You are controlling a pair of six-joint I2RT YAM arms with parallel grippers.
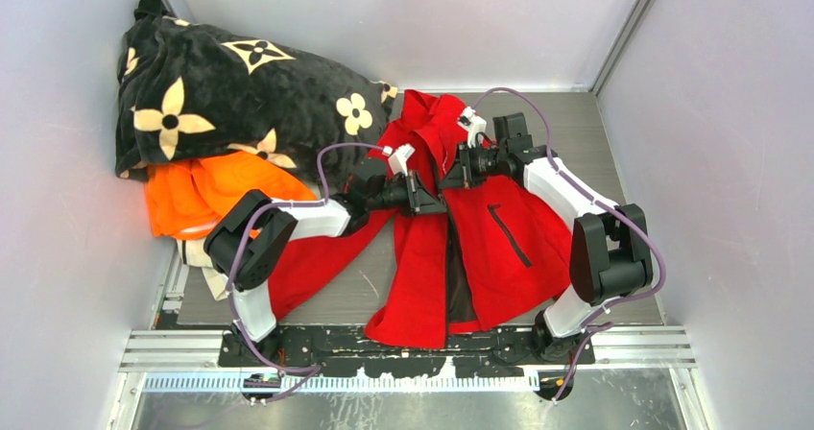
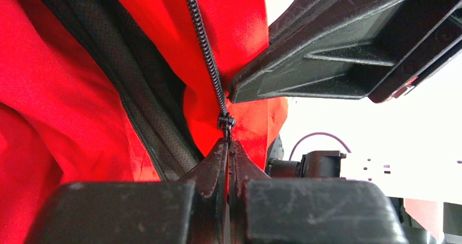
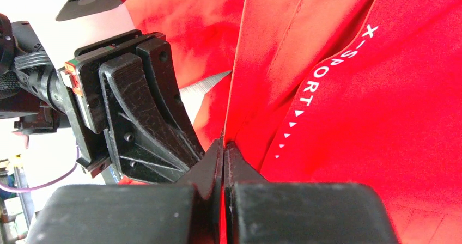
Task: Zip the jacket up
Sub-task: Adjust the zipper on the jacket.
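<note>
One jacket (image 1: pixel 480 257) lies open at centre, collar toward 12 o'clock. Left wrist: my left gripper (image 2: pixel 228 146) is clenched on the zip pull (image 2: pixel 225 122). Right wrist: my right gripper (image 3: pixel 223 146) pinches the jacket's front edge; white "X-SPORT" lettering (image 3: pixel 339 64) sits at 2 o'clock.

Looking down from above and behind the arm bases (image 1: pixel 254 339), taking in the whole jacket (image 1: pixel 499 228). Riding the left wrist, pressing close on the jacket's zip (image 2: pixel 204 42) past the left gripper (image 2: pixel 228 146). Riding the right wrist, equally close, facing the jacket's lettering (image 3: pixel 332 75). Sharing the jacket's front edge (image 3: pixel 235 86) between wrist views.
</note>
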